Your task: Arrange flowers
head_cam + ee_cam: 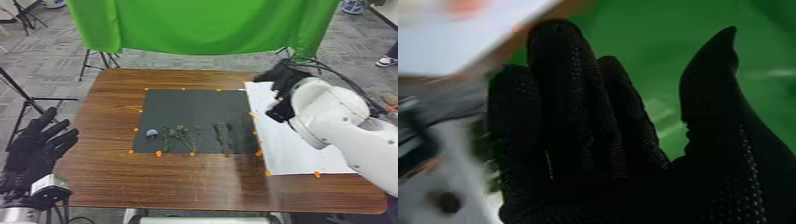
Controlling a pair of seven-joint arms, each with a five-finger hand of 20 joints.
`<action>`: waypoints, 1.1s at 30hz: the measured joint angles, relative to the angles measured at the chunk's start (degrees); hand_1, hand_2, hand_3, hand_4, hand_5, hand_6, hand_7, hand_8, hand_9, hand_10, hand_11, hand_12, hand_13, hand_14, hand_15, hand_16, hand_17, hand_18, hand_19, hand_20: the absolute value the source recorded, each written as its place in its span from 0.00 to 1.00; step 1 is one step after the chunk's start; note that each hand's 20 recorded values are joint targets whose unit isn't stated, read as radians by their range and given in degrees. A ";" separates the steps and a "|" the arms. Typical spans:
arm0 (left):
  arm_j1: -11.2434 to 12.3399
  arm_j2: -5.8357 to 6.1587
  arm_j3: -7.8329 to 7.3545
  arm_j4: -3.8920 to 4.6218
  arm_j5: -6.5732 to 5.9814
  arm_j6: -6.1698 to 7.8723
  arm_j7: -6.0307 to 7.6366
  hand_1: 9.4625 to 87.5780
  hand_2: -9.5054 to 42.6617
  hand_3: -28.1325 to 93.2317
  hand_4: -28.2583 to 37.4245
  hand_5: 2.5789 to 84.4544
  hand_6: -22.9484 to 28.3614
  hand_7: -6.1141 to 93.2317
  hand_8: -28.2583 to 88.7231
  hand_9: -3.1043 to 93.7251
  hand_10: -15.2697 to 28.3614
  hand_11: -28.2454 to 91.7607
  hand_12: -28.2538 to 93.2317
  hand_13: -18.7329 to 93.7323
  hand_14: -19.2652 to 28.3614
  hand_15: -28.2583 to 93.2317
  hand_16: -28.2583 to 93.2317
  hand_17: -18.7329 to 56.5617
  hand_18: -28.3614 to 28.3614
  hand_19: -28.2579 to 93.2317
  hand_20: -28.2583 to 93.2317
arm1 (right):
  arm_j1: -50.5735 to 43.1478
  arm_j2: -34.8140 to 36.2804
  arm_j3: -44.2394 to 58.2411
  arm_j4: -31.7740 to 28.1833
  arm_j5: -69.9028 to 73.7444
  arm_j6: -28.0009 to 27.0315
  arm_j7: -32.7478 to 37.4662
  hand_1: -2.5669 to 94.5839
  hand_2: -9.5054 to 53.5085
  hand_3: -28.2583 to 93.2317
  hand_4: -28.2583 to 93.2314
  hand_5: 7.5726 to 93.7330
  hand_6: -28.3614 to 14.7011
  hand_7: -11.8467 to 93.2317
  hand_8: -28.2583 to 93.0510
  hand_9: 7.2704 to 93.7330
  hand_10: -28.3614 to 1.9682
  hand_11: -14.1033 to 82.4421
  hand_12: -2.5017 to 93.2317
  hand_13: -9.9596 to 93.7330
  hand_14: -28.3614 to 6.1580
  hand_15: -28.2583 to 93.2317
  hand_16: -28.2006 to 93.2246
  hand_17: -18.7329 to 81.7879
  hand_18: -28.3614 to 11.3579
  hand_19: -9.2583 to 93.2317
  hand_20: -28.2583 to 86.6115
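R hand is upper rt of frame, near the white sheet, fingers straight, thumb apart. Flower stems lie on the dark mat, lower ctr, w/ a small pale item just left. L hand, lower left, has fingers spread.

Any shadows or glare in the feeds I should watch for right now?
Head view: a dark shadow band on the brown table beside the white sheet, which looks bright. Right wrist view: pale patches of light on the green cloth; the right hand nearly black against it.
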 measured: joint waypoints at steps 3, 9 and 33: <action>-0.15 0.20 0.38 0.00 -0.15 0.01 0.14 0.24 0.34 0.73 0.09 0.37 0.60 0.13 0.18 0.31 0.78 0.42 0.33 0.34 0.99 0.68 0.14 0.16 1.00 0.71 0.20 | -1.45 3.50 0.11 1.94 0.27 -0.58 1.38 0.30 0.29 0.84 0.06 0.57 0.51 0.24 0.16 0.75 0.21 0.32 0.17 0.84 0.43 0.71 0.32 0.71 0.26 1.00 0.33; 0.15 2.07 0.82 0.01 -1.52 0.22 2.27 0.24 0.34 0.73 0.10 0.37 0.60 0.13 0.18 0.31 0.78 0.42 0.33 0.34 0.99 0.68 0.13 0.16 1.00 0.71 0.20 | -4.45 5.41 2.37 4.01 1.73 -3.42 5.70 0.29 0.30 0.84 0.06 0.54 0.51 0.22 0.16 0.76 0.19 0.32 0.17 0.85 0.43 0.71 0.33 0.72 0.26 1.00 0.35; 0.00 3.32 1.35 0.12 -2.27 0.29 3.44 0.25 0.34 0.73 0.10 0.37 0.60 0.13 0.18 0.31 0.78 0.43 0.32 0.34 0.98 0.69 0.13 0.16 1.00 0.71 0.20 | -3.85 3.12 -0.40 10.09 6.38 -12.59 8.88 0.30 0.28 0.84 0.07 0.49 0.54 0.20 0.16 0.75 0.21 0.33 0.18 0.84 0.41 0.72 0.33 0.73 0.27 1.00 0.33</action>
